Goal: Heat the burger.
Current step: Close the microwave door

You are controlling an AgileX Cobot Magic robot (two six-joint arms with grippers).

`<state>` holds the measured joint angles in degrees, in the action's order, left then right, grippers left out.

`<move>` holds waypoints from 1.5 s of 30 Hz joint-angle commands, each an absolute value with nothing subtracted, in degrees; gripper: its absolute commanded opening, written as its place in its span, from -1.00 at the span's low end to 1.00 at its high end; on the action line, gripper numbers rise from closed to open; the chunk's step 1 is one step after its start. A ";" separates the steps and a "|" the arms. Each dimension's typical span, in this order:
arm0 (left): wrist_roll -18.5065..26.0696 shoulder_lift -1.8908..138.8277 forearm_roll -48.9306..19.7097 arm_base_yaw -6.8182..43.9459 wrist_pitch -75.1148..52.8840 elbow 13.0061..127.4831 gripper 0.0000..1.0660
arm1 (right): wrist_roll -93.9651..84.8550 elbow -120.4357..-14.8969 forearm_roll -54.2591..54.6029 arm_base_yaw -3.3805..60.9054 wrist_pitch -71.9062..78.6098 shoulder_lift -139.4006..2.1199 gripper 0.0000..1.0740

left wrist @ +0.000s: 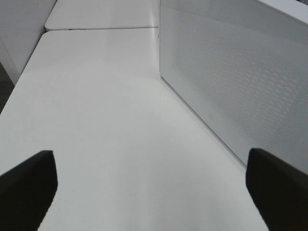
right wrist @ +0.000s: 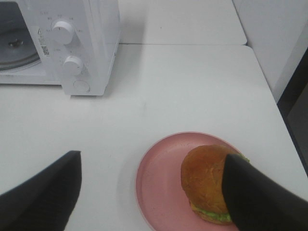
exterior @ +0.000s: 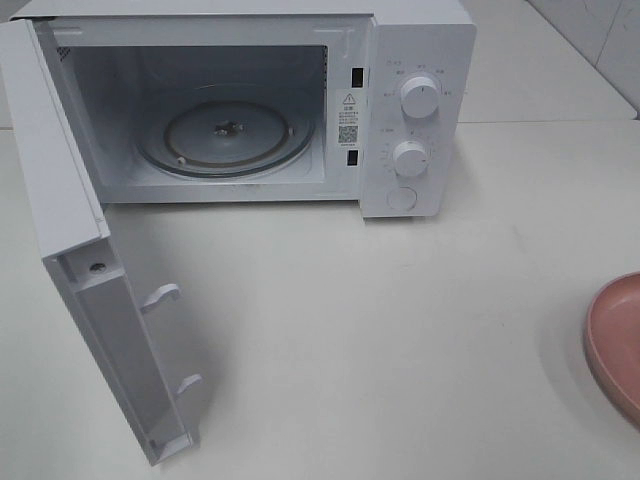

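The right gripper [right wrist: 151, 192] is seen spread wide and holding nothing, poised above the burger [right wrist: 208, 183], which sits on a pink plate [right wrist: 159, 185] on the white table [right wrist: 192, 86]. The left gripper [left wrist: 151, 185] is likewise released, its fingers [left wrist: 29, 185] parted over bare tabletop just beside the microwave's [exterior: 400, 90] open door. The door [exterior: 95, 300] is shown swung fully open, and the glass turntable [exterior: 225, 135] inside is exposed.

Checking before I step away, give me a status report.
Both claws open, empty. Burger on pink plate, right claw above it. Microwave door open, turntable bare. Nothing blocking.
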<state>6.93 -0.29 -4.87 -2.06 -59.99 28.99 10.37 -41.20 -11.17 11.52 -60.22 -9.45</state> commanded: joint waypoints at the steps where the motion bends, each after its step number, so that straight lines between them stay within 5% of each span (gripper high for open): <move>1: 7.16 -1.55 -4.76 -2.06 -59.42 28.76 0.87 | 9.28 -40.57 -8.59 8.31 -59.70 -5.50 0.42; 15: 7.16 -1.55 -4.76 -2.06 -59.42 28.76 0.87 | 7.91 -28.82 -3.55 2.86 -57.35 1.78 0.42; 45: 7.16 -1.55 -4.76 -2.06 -59.42 28.76 0.87 | 7.73 -28.65 -3.44 2.86 -57.58 1.78 0.42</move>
<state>6.93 -0.29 -4.87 -2.06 -59.99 28.99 8.37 -28.71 -3.61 3.21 -57.98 0.23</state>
